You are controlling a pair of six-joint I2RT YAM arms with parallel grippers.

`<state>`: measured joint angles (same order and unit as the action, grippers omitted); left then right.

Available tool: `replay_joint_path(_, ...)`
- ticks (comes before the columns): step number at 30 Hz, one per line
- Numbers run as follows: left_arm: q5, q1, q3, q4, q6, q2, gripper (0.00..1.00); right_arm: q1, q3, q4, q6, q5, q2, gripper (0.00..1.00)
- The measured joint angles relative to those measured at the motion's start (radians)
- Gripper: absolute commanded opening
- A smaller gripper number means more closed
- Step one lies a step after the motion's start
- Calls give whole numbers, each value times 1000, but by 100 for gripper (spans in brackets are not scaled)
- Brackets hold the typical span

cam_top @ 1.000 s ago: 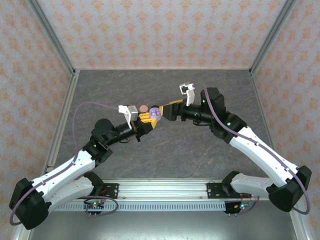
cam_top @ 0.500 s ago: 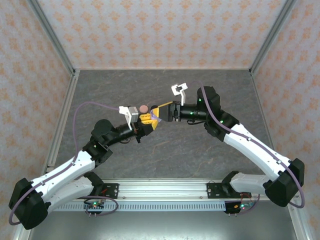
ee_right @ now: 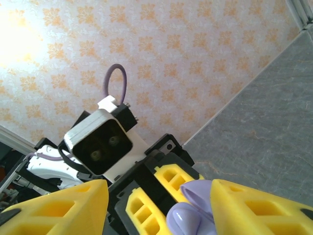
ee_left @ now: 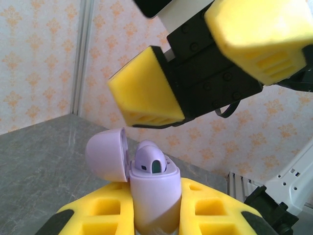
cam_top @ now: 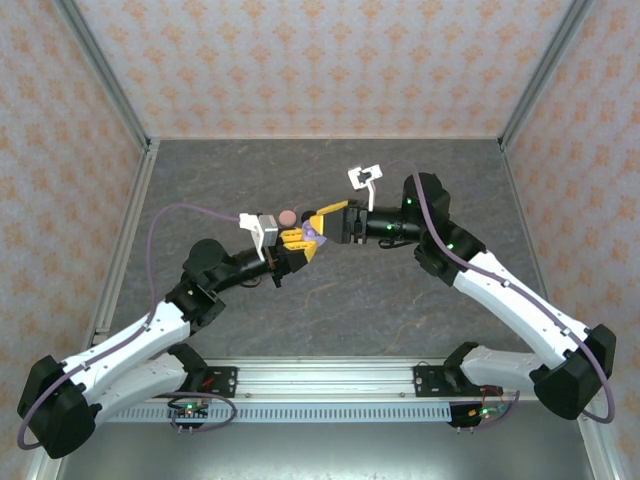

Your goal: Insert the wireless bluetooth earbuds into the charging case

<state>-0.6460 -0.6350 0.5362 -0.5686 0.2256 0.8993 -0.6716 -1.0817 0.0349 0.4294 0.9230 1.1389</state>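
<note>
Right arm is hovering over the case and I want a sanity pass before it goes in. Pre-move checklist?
1. Charging case clamped upright in left gripper: ok.
2. Lid open, swung aside: ok.
3. Purple earbud fully seated: cannot tell, its head stands above the case rim.
4. Right gripper open, holding nothing: ok.
5. Right fingers clear of the lid: ok, gap visible.

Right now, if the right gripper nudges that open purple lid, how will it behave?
The lid looks hinged and glossy, so it'll probably swing shut easily, though a push may slip off. The purple case looks hard-shelled and light; clamped in the left gripper, it shouldn't tip. The earbud sits above the rim, so it may block closing.
</note>
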Motion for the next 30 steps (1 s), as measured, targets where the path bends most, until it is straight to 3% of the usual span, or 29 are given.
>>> replay_joint_path(9, 0, 0, 0, 0, -3, 13, 0, 0, -6, -104, -64, -45, -10, 71)
replay_joint_path(19, 0, 0, 2, 0, -10, 13, 0, 0, -31, -178, -90, -12, 68, 66)
replay_joint_path(30, -3, -3, 19, -2, -17, 22, 0, 1, -31, -146, -67, 19, 28, 60)
